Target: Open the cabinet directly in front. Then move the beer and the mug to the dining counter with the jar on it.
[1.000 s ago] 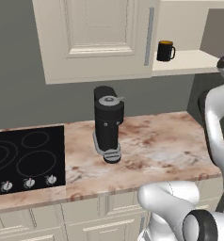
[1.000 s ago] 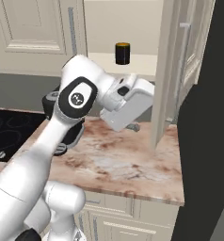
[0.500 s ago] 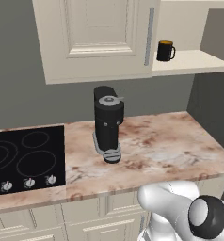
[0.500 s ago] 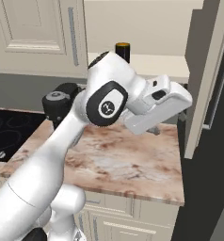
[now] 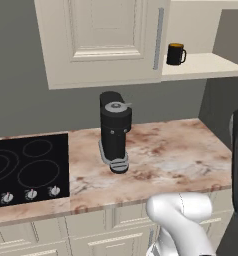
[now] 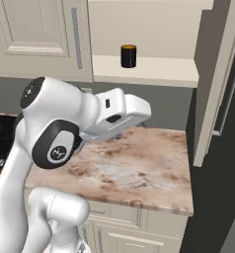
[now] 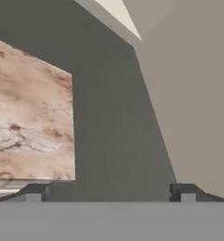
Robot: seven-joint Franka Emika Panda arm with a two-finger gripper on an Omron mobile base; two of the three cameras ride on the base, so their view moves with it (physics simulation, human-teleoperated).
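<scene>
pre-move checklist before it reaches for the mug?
1. Cabinet door open: ok, the right door is swung out and the shelf is exposed.
2. Mug in place: ok, upright on the shelf, handle side seen from the left base view.
3. Gripper open and empty: ok, fingertips wide apart with nothing between them.
4. Gripper aimed at mug: not ok, the hand view looks at counter edge and door panel.
5. Beer located: cannot tell.
6. Coffee machine clear of the reach path: ok, it stands left of the shelf opening.
</scene>
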